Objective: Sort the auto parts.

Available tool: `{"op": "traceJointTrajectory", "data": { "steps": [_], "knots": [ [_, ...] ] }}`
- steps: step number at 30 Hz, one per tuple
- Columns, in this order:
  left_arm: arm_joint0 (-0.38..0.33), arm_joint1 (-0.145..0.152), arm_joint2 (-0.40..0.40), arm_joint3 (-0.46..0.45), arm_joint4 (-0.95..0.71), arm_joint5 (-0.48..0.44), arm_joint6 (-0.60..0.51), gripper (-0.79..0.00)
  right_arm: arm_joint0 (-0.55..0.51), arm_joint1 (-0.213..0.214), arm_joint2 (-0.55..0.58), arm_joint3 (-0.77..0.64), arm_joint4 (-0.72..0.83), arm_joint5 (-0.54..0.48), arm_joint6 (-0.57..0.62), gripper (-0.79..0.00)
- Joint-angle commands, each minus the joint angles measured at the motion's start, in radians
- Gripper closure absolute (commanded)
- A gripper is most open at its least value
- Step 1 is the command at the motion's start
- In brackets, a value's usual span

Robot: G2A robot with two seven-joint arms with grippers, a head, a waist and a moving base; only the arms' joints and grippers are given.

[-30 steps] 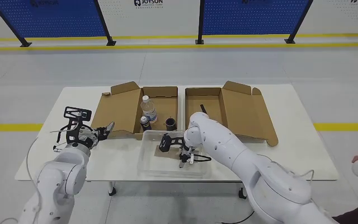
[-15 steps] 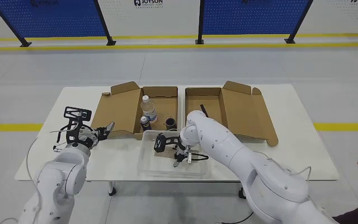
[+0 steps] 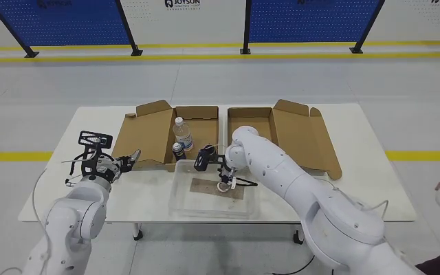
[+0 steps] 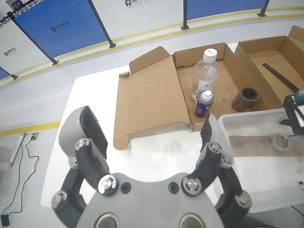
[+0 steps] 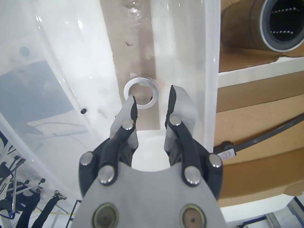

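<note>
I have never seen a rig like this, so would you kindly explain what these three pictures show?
This is a two-armed robot sorting auto parts at a white table. One picture looks down from above its arms; the other two come from a camera on each wrist. The left claw is open and empty, over the table beside the boxes. The left cardboard box holds a clear plastic bottle, a blue spray can and a dark metal cylinder; the right cardboard box holds a black strip. The right claw is open over a clear plastic tray, its tips right by a silver metal ring lying there. Nothing is held yet.
</note>
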Motion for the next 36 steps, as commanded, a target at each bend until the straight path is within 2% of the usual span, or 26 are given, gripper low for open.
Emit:
{"op": "traceJointTrajectory", "data": {
  "steps": [1, 17, 29, 36],
  "knots": [
    [0.000, 0.000, 0.000, 0.000, 0.000, 0.000, 0.000, -0.785, -0.006, 0.001, 0.002, 0.002, -0.004, 0.003, -0.003, -0.305],
    [0.000, 0.000, 0.000, 0.000, 0.000, 0.000, 0.000, -0.785, -0.030, -0.009, 0.016, 0.044, -0.040, 0.013, -0.010, -0.280],
    [0.000, 0.000, 0.000, 0.000, 0.000, 0.000, 0.000, -0.785, -0.038, -0.027, 0.023, 0.088, -0.055, -0.004, -0.011, -0.225],
    [0.000, 0.000, 0.000, 0.000, 0.000, 0.000, 0.000, -0.785, -0.040, -0.039, 0.028, 0.115, -0.060, -0.022, -0.013, -0.163]
  ]
}}
